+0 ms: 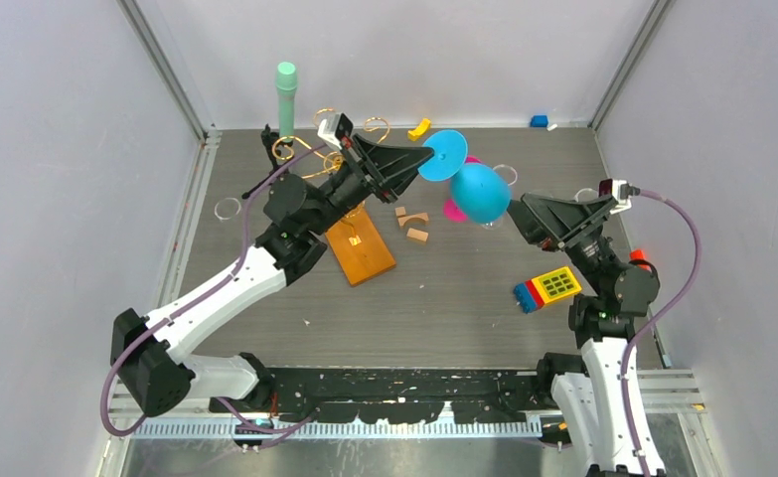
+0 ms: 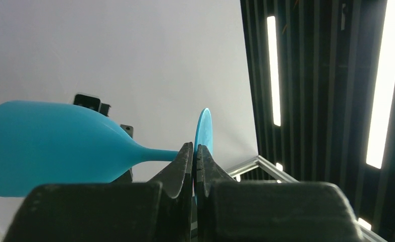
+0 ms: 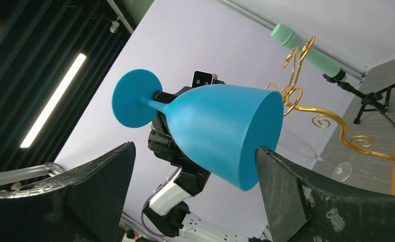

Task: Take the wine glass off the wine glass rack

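The left gripper (image 1: 426,159) is clamped tight on the foot of the wine glass (image 1: 481,193), a smooth, matte blue goblet with a flat round foot and a rounded bowl. The glass lies sideways in the air above the table (image 1: 464,298), clear of the rack (image 1: 360,243), whose curled gold wire arms rise from a flat orange-brown wooden base. The right gripper (image 3: 195,151) is spread wide, its dark, scuffed fingers (image 3: 286,196) flanking the bowl's open mouth; I cannot tell whether they touch it.
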Motion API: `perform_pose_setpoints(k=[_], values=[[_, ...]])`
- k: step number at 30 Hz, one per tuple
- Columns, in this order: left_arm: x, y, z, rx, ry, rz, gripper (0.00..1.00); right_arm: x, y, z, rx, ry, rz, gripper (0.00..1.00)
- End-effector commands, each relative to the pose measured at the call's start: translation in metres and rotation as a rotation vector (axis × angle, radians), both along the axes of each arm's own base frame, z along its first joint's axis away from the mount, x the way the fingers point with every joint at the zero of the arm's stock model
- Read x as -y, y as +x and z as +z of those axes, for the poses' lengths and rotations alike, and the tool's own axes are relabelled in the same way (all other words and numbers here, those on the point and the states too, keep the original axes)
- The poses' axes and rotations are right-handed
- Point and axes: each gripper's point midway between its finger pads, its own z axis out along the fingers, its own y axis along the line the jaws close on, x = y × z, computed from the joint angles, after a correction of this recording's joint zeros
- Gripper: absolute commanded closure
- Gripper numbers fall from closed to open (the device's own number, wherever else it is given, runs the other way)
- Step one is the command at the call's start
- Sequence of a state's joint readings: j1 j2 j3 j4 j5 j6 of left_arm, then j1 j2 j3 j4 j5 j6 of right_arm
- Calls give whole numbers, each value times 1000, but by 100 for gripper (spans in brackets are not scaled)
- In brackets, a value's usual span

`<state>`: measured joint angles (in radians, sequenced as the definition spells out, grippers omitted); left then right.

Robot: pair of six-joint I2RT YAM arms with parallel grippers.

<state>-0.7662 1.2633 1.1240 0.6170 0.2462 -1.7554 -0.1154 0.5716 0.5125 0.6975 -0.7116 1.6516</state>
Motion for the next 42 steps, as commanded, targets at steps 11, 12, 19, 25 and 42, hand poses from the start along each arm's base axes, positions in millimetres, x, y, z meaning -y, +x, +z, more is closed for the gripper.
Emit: perform_pose_setpoints(k=[11, 12, 19, 25, 42], values=[[-3, -18, 27, 60, -119, -18, 100, -24, -32, 27, 147, 16, 160, 36], [-2, -18, 27, 58, -123, -19, 100, -28, -38, 31, 157, 22, 189, 41], [-3, -21, 29, 87, -141, -31, 72, -26, -48, 43, 197, 57, 196, 96], [-20, -32, 35, 185, -129, 56, 33, -23, -42, 48, 185, 68, 158, 100], [-116, -88, -13, 565, 459, 445, 13, 47, -3, -19, -186, -828, -484, 100]])
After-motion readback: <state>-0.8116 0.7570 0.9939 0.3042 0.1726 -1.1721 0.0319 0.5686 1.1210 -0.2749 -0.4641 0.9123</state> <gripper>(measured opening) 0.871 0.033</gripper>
